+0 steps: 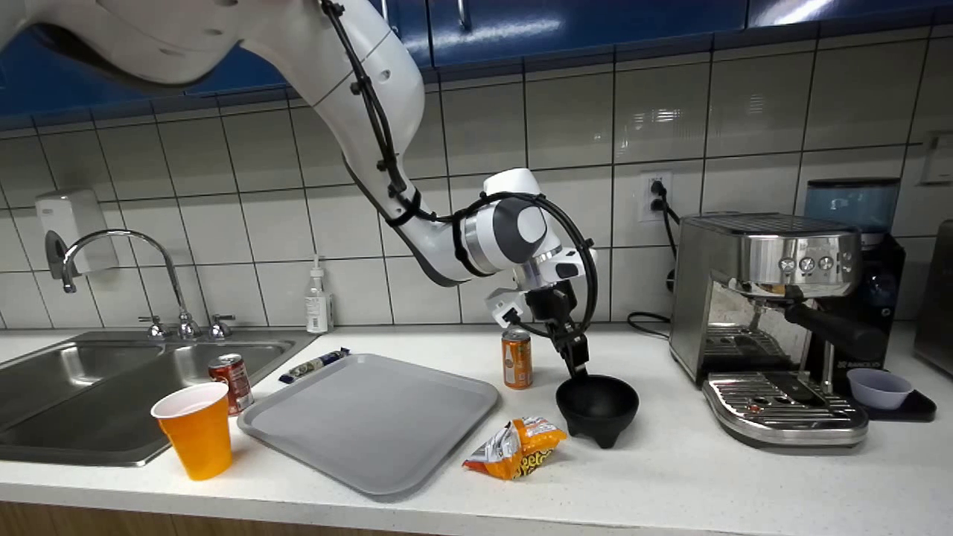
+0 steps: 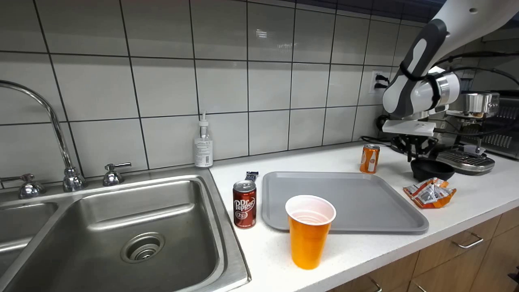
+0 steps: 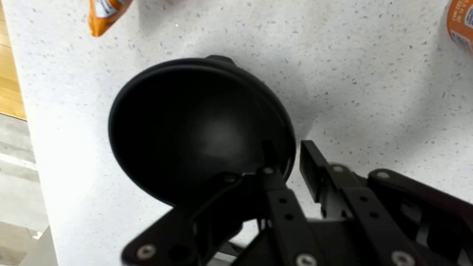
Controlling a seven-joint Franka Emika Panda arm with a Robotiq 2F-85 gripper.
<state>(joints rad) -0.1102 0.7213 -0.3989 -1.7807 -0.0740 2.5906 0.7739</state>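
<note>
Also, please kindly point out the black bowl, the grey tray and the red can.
Black bowl [image 3: 203, 125], in the wrist view: on its inner surface.
Grey tray [image 1: 368, 424], in an exterior view: on its flat middle.
Red can [image 2: 244, 205], in an exterior view: on its printed side.

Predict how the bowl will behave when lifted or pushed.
The bowl is probably stiff: its rim forms a smooth, even curve. Picked up by one side, where the fingers straddle the rim, it may tilt. Stubby feet underneath should stop it rolling if pushed.
</note>
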